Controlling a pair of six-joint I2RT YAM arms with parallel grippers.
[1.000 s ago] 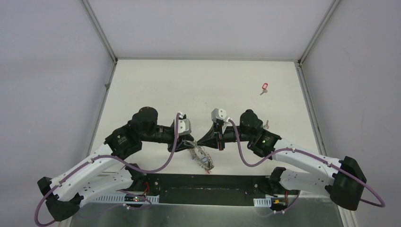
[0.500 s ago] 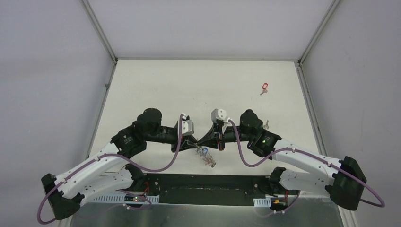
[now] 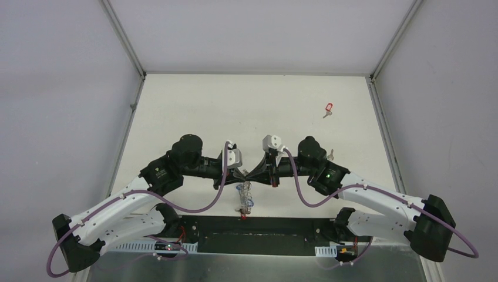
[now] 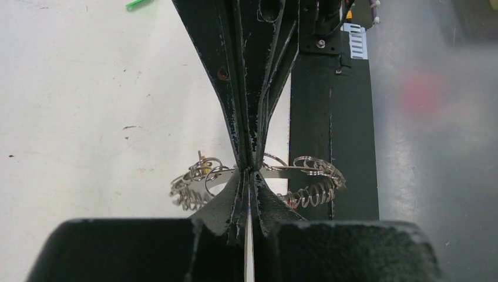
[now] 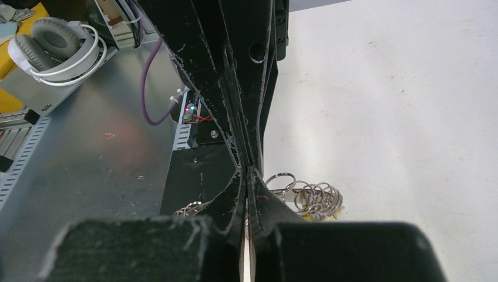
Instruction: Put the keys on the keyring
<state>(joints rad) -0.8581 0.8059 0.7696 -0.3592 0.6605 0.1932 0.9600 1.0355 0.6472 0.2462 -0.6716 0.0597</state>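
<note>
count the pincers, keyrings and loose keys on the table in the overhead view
black pincers: 2, left pincer and right pincer, both shut on the ring
large silver metal keyring fringed with small silver rings: 1
loose silver key with red oval tag: 1
silver piece beside the right arm, likely a key: 1
total: 5

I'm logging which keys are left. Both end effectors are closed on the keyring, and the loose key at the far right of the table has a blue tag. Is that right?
Not quite. The loose key has a red tag, not a blue one, as the top view shows. The rest holds: the left end effector and the right end effector are both closed on the keyring.
</note>
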